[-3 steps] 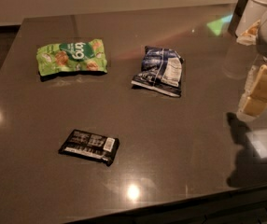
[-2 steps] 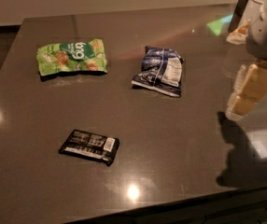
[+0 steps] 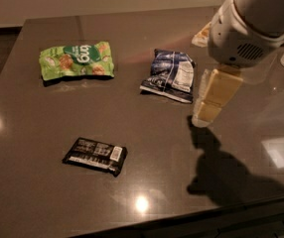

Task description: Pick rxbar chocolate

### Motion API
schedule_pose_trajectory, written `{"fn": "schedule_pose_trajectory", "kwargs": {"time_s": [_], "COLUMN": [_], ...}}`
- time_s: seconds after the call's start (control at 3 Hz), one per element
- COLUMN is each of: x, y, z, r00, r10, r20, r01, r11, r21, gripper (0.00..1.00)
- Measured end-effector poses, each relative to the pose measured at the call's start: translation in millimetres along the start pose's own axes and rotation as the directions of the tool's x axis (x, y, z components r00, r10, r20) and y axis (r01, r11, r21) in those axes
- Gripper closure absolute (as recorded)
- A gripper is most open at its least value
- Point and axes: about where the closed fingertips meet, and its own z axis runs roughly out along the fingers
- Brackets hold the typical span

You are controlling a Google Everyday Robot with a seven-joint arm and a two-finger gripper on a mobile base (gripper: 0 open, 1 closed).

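Flat on the dark bench (image 3: 28,197) lies the rxbar chocolate (image 3: 95,155), a small black wrapper with white print and a white label patch at its right end. It sits toward the near edge, somewhat left of the middle, with its long side running roughly along that edge. Nothing touches it. A bright spot of reflected light (image 3: 142,204) shows on the bench just nearer the edge than the bar.

Toward the far left corner lies a green snack bag (image 3: 76,59) with white lettering. Right of it, around the middle of the bench, is a dark blue and white snack bag (image 3: 170,75), well apart from the bar.

Just beside that blue bag, toward the right edge, the cream gripper (image 3: 212,99) hangs from the white arm (image 3: 251,24), pointing down above the surface and casting a shadow (image 3: 226,177) toward the near right corner. Whether it is open or closed I cannot tell; it holds none of the packets and is well apart from the bar.
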Motion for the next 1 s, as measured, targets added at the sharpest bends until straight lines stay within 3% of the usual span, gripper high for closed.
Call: {"fn": "schedule_pose_trajectory", "kwargs": {"time_s": [0.33, 0.67, 1.0], "x": [-40, -70, -92], "y": [8, 17, 30], "z": [21, 47, 76], "r00": [0.997, 0.994, 0.992], "r10": [-0.058, -0.091, -0.107], "r20": [0.042, 0.066, 0.073], "r01": [0.059, 0.095, 0.115], "r11": [0.9977, 0.9935, 0.9857], "r21": [-0.033, -0.062, -0.123], "gripper": [0.0, 0.0, 0.0]}}
